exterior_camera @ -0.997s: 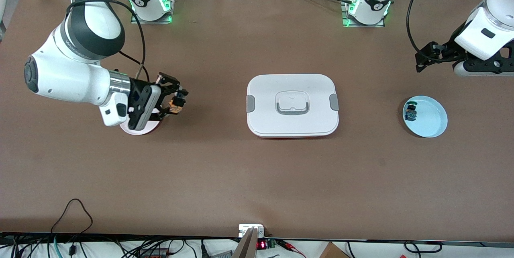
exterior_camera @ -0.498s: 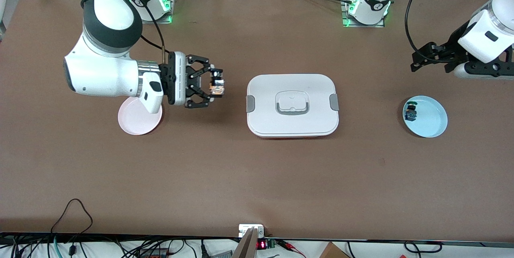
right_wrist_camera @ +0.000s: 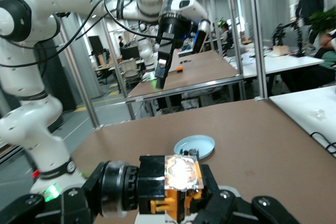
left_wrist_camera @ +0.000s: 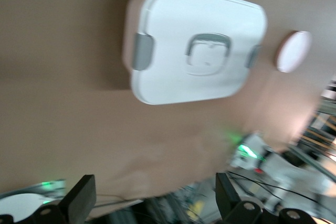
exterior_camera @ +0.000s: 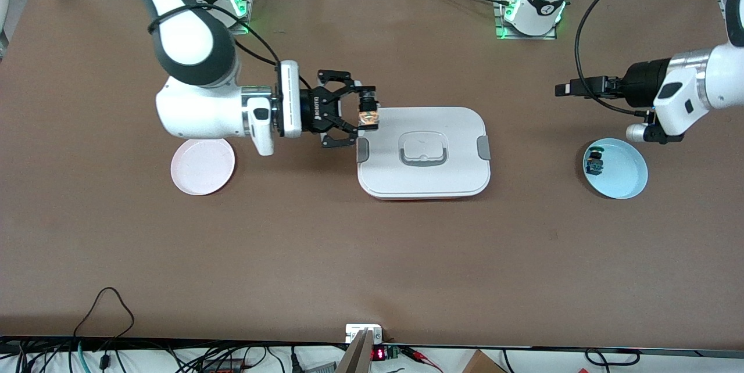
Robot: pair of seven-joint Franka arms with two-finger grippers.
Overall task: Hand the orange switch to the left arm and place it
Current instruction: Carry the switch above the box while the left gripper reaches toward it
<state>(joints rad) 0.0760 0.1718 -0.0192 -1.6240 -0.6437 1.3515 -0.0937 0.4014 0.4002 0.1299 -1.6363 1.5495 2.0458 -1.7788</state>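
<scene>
right gripper (exterior_camera: 368,113) gripping orange switch (exterior_camera: 368,117), over box (exterior_camera: 424,152)

A white box (exterior_camera: 423,152) with grey clips is being shown on a brown tabletop (exterior_camera: 372,257), a pale pink plate (exterior_camera: 203,167) and a light blue plate (exterior_camera: 625,172) alongside, an orange switch (exterior_camera: 368,117) between black gripper fingers.

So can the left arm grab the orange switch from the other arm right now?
Probably not yet. The right gripper holds the orange switch over the box edge, while the open left gripper is above bare table near the blue plate, with the box between them.
</scene>
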